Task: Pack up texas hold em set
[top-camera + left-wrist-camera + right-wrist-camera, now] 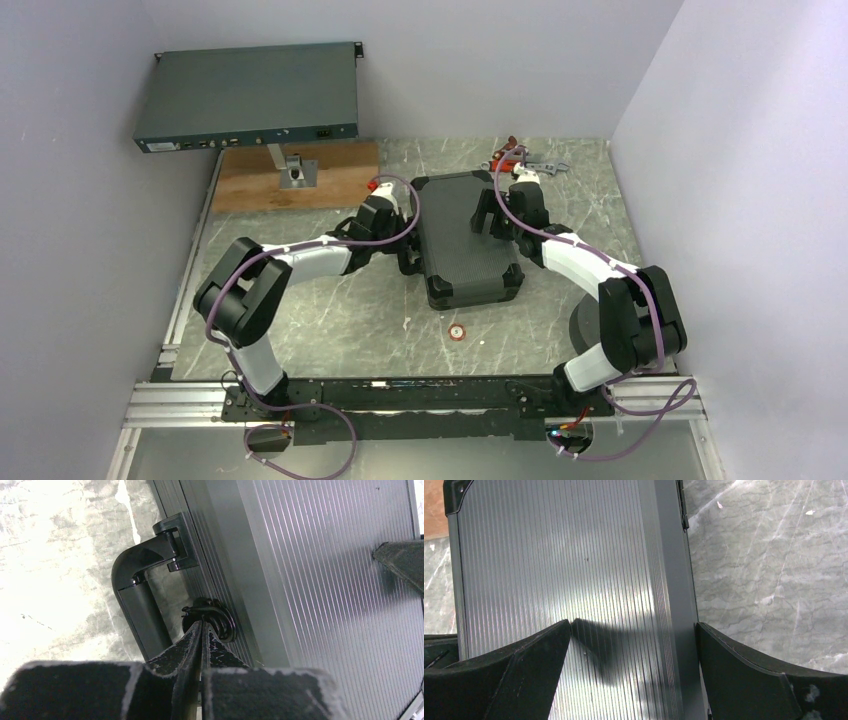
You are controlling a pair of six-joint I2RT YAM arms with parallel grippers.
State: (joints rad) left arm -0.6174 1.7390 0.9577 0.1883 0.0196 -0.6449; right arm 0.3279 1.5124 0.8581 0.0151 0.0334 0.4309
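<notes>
The black ribbed briefcase point(465, 240) of the texas hold em set lies closed in the middle of the table. My left gripper point(204, 625) is shut, its tips pressed against a round black latch point(220, 620) on the case's side, next to the carrying handle point(142, 595). Nothing sits between its fingers. My right gripper point(634, 624) is open over the lid point(549, 555); one finger is above the ribbed top, the other beyond the case's edge over the table. One small round poker chip point(457, 331) lies on the table in front of the case.
A big grey-blue rack box point(250, 97) stands raised at the back left above a wooden board point(300, 178). A red-handled wrench point(515, 160) lies behind the case. A small red item point(374, 186) shows by the left wrist. Walls close in on both sides.
</notes>
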